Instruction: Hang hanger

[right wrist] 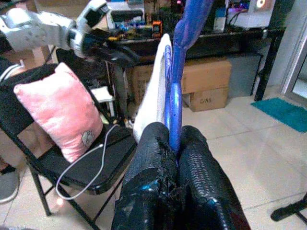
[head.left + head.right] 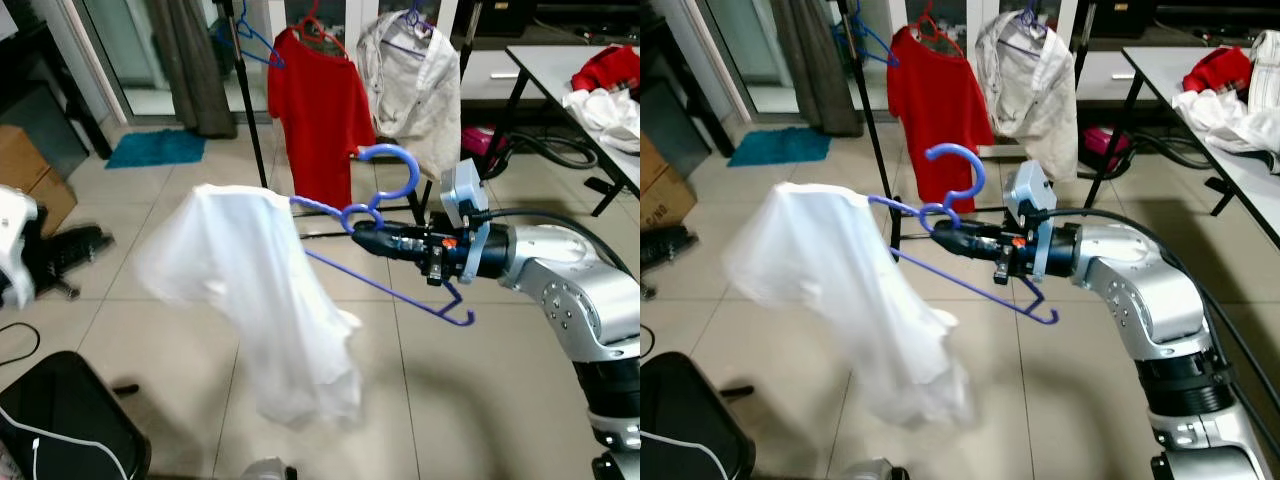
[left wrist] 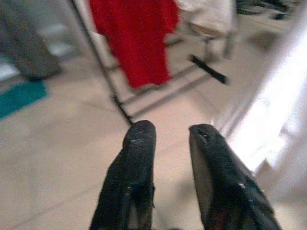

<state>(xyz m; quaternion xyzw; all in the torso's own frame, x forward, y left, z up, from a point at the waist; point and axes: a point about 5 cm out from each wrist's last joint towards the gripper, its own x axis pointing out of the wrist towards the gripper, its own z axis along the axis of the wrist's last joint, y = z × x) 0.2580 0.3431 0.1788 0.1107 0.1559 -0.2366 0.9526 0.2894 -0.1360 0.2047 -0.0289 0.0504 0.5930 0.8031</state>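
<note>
A purple hanger [image 2: 385, 215] carries a white garment [image 2: 265, 300] that droops from its left end. My right gripper [image 2: 362, 236] is shut on the hanger just below its hook, holding it out in mid-air in front of the clothes rack [image 2: 250, 120]. In the right wrist view the fingers [image 1: 158, 158] pinch the purple hanger [image 1: 175, 86] with the white garment [image 1: 156, 91] behind it. My left gripper [image 2: 95, 240] hovers at the far left, blurred; the left wrist view shows its fingers [image 3: 139, 158] open with nothing between them.
A red shirt [image 2: 318, 115] and a pale shirt [image 2: 420, 80] hang on the rack. A table [image 2: 570, 75] with clothes stands at the right. A black chair [image 2: 70, 420] is at the lower left, a teal mat [image 2: 155, 148] and a cardboard box [image 2: 25, 175] further back.
</note>
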